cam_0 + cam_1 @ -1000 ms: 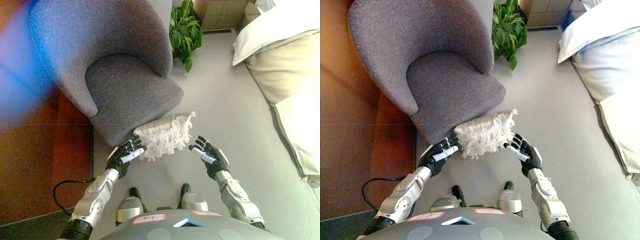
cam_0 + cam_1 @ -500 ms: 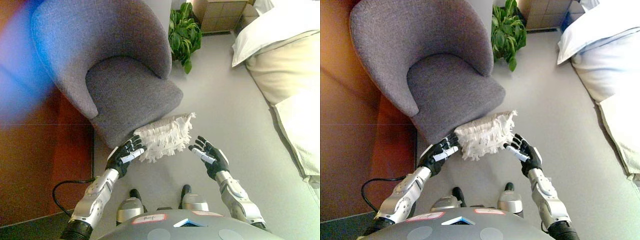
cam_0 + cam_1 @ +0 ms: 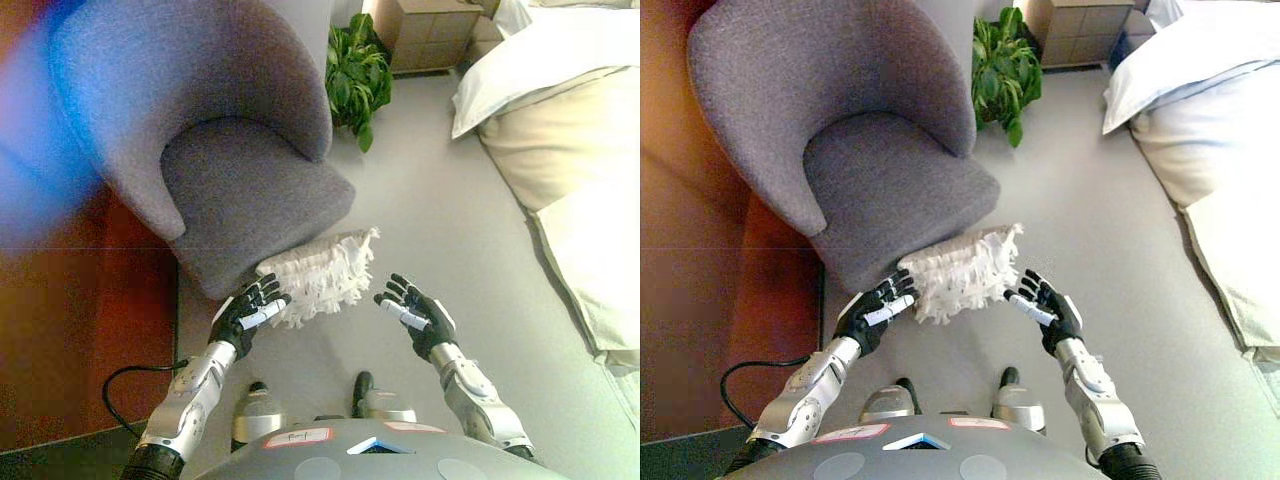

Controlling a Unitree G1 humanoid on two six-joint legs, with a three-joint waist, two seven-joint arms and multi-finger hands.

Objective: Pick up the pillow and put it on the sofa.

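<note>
A white fringed pillow (image 3: pixel 320 275) rests on the floor against the front of a grey armchair (image 3: pixel 230 180). My left hand (image 3: pixel 248 312) is open, its fingers straight and close to the pillow's left end, touching or nearly so. My right hand (image 3: pixel 412 311) is open, palm turned toward the pillow's right end, a small gap away from it. Both hands also show in the right eye view, left hand (image 3: pixel 872 311) and right hand (image 3: pixel 1044 308).
A green potted plant (image 3: pixel 352 75) stands behind the armchair's right side. A bed with white and cream bedding (image 3: pixel 560 130) runs along the right. A wooden cabinet (image 3: pixel 430 25) stands at the back. Reddish-brown wooden floor (image 3: pixel 70 330) lies to the left, grey floor (image 3: pixel 440 220) between chair and bed.
The whole picture has shifted a little left, so the camera moved. Both hands stay open on either side of the pillow, in much the same pose.
</note>
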